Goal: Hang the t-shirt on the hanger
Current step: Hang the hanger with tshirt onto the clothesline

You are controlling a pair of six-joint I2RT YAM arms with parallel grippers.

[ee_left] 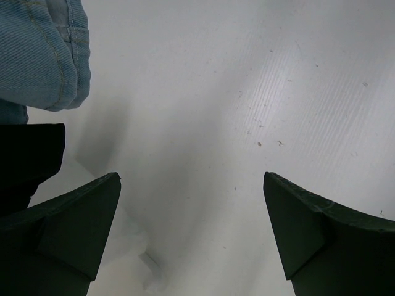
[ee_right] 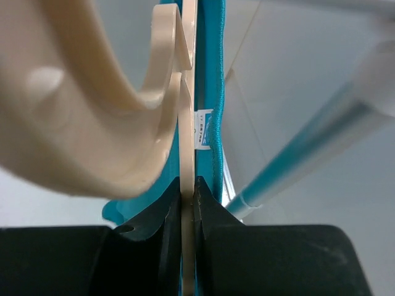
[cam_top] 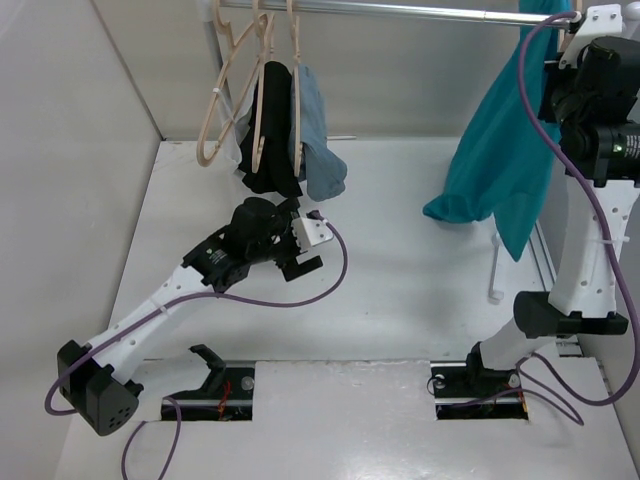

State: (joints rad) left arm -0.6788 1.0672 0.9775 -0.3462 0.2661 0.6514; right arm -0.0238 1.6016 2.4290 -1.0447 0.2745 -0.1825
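1. The right end effector (ee_right: 188,185) was closed on the hanger (ee_right: 185,123). Its fingers (ee_right: 154,240) pinched the thin neck from both sides, just below the hook.
2. The t-shirt (cam_top: 500,140) hung on that hanger above the far right corner of the desk (cam_top: 400,260). Its collar and white label (ee_right: 202,129) lay just behind the gripped neck.
3. In the right wrist view the hanger appeared edge-on, with its flat plane in line with the gap between the fingers. The hook extended straight ahead of the fingertips and curled to one side.
4. The rail (cam_top: 400,10) ran along the far edge of the desk. The top of the t-shirt sat at the rail's right end, beside the right end effector. The views did not show whether the hook was already seated on the rail.
5. The left end effector (ee_left: 191,179) was open and empty over the middle of the desk, just on the near side of the black garment (cam_top: 270,130). The t-shirt lay well apart from it, to the right and toward the far edge.
6. Judgement: the right arm was the nearer arm and the only one in position. The coming move probably depended on the hook opening facing the rail and passing over it before the fingers released.
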